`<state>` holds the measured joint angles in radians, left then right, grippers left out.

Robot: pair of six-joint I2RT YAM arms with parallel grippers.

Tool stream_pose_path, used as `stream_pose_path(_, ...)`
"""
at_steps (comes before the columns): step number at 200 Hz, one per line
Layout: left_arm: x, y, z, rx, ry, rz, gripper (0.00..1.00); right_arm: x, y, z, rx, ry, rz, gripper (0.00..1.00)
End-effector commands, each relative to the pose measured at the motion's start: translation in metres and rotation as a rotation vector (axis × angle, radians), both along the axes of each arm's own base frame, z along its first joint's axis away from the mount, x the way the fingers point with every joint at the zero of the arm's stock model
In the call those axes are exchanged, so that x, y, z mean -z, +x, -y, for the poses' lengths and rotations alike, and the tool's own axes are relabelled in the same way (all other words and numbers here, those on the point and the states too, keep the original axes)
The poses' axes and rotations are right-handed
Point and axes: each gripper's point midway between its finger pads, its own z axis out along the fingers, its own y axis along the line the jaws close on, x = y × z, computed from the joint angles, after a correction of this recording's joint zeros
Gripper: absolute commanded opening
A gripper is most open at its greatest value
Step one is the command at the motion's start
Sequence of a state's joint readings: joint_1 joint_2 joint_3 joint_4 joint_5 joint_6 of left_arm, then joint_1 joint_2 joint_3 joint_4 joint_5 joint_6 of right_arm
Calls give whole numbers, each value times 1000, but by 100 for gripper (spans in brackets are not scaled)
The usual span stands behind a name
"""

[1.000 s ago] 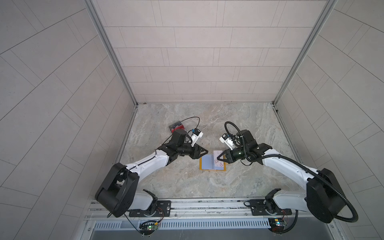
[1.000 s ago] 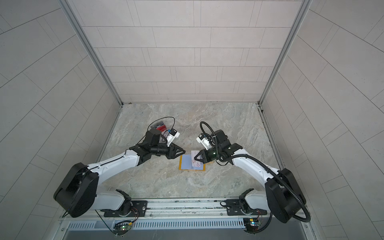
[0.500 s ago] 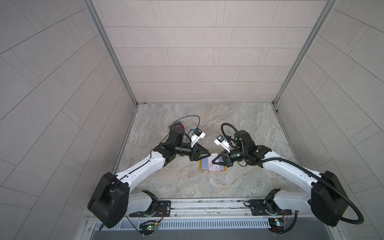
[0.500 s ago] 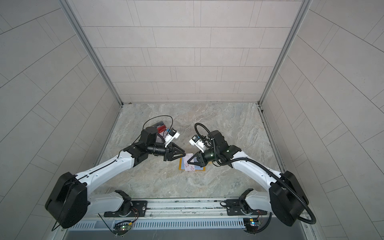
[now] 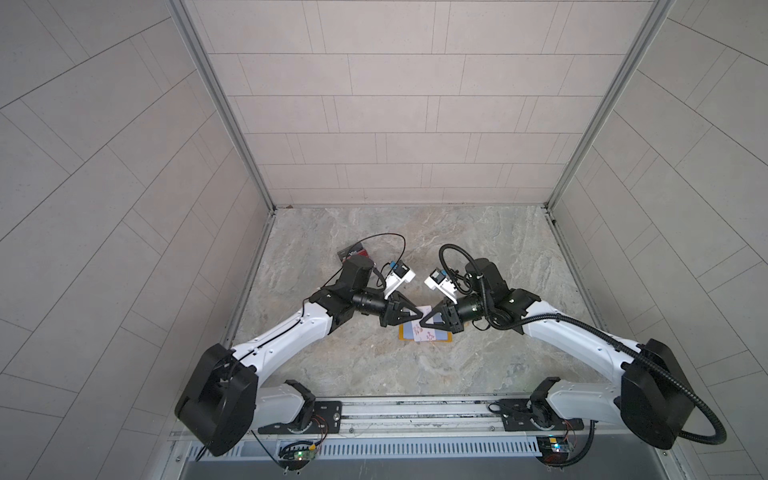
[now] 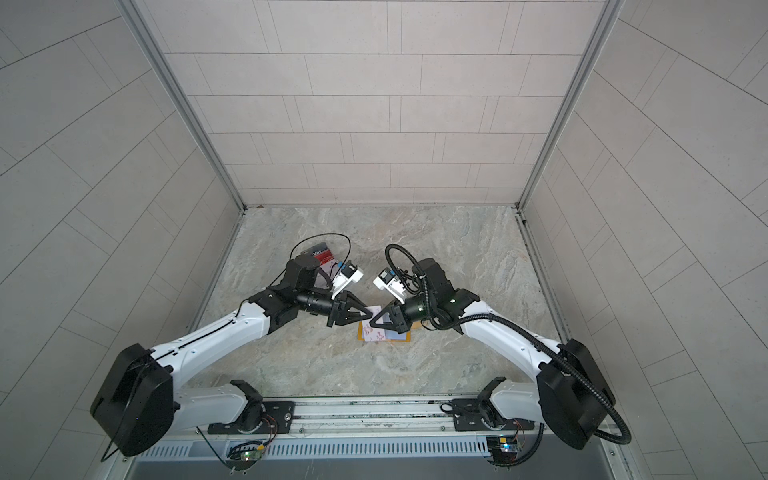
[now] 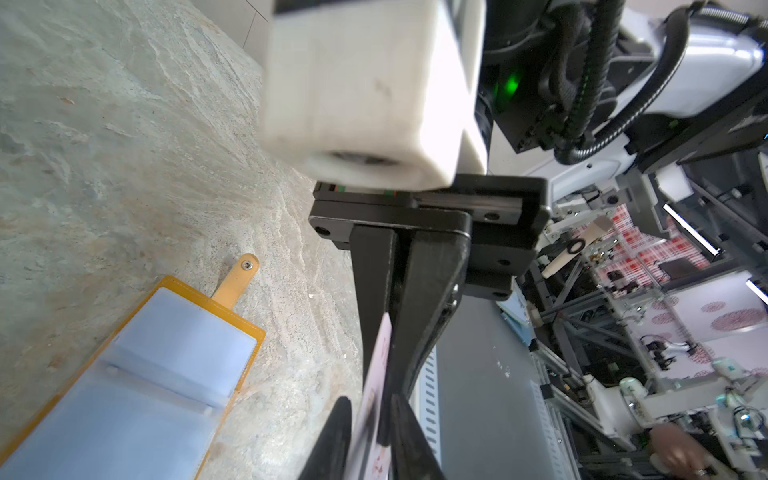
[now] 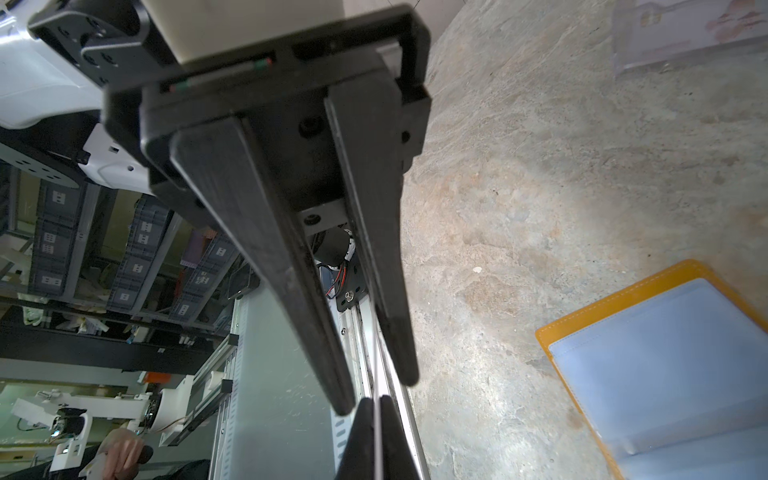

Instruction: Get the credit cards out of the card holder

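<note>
Both arms reach in from the lower corners and meet nose to nose just below the middle of both top views, a little above the table (image 5: 478, 374). The left gripper (image 5: 418, 319) is open around, and the right gripper (image 5: 424, 323) is pinched down narrow on, the same credit card (image 5: 418, 331), one from either end. In the right wrist view the card shows edge-on as a thin pale line caught between the right one's black fingertips (image 8: 362, 432). It is stiff, thin and pinkish white with small dark red marks, and it is held on edge rather than flat.

Under the meeting point the card holder (image 5: 401, 332) lies opened out flat on the stone. It has a mustard-yellow stitched border and glossy bluish clear sleeves. A strap tab (image 7: 237, 280) with a metal snap sticks out from one side.

The table is mottled grey-beige stone, walled by pale tiled panels, with metal posts in the back corners. Open stone runs to the right of the frame and up to the back wall. At the upper left of the table, just behind the left arm's wrist, sits a clear box (image 6: 330, 267). A black card (image 6: 318, 252) and a red card (image 6: 327, 257) sit at its far end. Along the bottom edge runs the metal rail (image 5: 415, 415) that carries both arm bases.
</note>
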<state>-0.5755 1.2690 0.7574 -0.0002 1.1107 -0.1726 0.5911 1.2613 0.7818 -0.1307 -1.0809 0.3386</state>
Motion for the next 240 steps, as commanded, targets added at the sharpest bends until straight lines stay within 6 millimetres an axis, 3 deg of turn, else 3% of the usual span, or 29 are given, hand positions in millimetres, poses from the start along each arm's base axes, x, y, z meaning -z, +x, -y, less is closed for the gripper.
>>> stream_pose_path(1,-12,-3,3,35,-23,27,15,-12,3,-5,-30,32,57,0)
stream_pose_path(42,-14,4,4,10,-12,35,5,-5,3,-3,-22,11,52,0)
stream_pose_path(106,-24,26,9,-107,-43,40,0,-9,12,16,148,-20,148,47)
stream_pose_path(128,-38,40,11,-183,-107,50,0,-21,26,24,299,46,182,57)
stream_pose_path(131,-40,42,11,-194,-117,50,0,-13,25,27,319,43,171,57)
stream_pose_path(150,-56,52,10,-265,-179,69,0,-20,33,35,431,121,184,65)
stream_pose_path(191,-92,64,1,-387,-345,119,0,-45,43,42,535,260,216,65)
stream_pose_path(240,-121,65,-8,-431,-516,110,0,-81,52,40,565,422,228,56)
